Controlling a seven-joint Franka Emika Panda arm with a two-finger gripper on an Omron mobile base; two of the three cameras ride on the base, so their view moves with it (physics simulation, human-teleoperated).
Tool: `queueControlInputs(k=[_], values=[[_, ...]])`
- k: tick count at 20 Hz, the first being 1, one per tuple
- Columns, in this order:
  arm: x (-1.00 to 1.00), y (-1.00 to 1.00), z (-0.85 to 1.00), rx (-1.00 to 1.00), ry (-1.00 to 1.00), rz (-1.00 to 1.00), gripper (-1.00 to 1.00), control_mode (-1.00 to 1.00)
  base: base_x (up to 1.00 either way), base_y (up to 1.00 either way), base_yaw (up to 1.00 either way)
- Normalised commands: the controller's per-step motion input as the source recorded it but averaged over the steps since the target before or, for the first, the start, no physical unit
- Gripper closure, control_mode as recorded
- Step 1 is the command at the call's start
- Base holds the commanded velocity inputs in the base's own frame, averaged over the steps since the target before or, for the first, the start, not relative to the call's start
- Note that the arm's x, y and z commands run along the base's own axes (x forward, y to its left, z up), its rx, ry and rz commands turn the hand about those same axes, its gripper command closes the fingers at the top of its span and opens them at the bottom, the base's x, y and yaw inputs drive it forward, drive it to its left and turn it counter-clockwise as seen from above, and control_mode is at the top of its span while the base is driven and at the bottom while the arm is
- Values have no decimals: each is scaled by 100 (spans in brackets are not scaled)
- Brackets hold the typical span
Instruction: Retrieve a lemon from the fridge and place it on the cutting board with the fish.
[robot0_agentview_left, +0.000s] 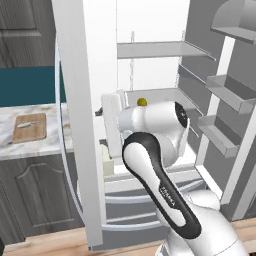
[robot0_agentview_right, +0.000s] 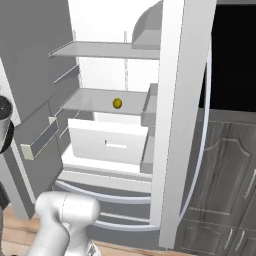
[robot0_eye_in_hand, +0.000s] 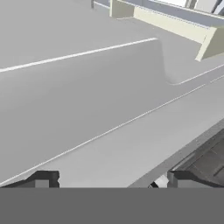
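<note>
The fridge (robot0_agentview_left: 150, 50) stands with both doors swung open. On its middle shelf (robot0_agentview_right: 95, 102) lies the small yellow lemon (robot0_agentview_left: 142, 102) (robot0_agentview_right: 117, 103), untouched. Left of the fridge, the wooden cutting board (robot0_agentview_left: 30, 127) rests on the counter, and the silvery fish (robot0_agentview_left: 25, 124) lies on it. My gripper (robot0_agentview_left: 102, 114) sits low in front of the fridge, below and left of the lemon and turned toward the left door. In the hand view the gripper (robot0_eye_in_hand: 111, 179) is open, its fingertips (robot0_eye_in_hand: 43, 179) wide apart with nothing between, facing the door's grey inner wall.
The left door's edge (robot0_agentview_left: 75, 125) stands between me and the marble counter (robot0_agentview_left: 35, 147). The right door (robot0_agentview_left: 220, 132) carries several bins. A white drawer (robot0_agentview_right: 107, 142) sits under the lemon's shelf. Dark wood cabinets (robot0_agentview_right: 225, 165) flank the fridge.
</note>
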Motion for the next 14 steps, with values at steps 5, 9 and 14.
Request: queueControlInputs(k=[5,9,14], values=[[-22,-88,11,-3,1,2,-100,-100,0,0,0],[-13,-100,9,-16,-10,28,-100,-100,0,0,0],[-6,-100,4,-20,-19,40,-100,-100,0,0,0]])
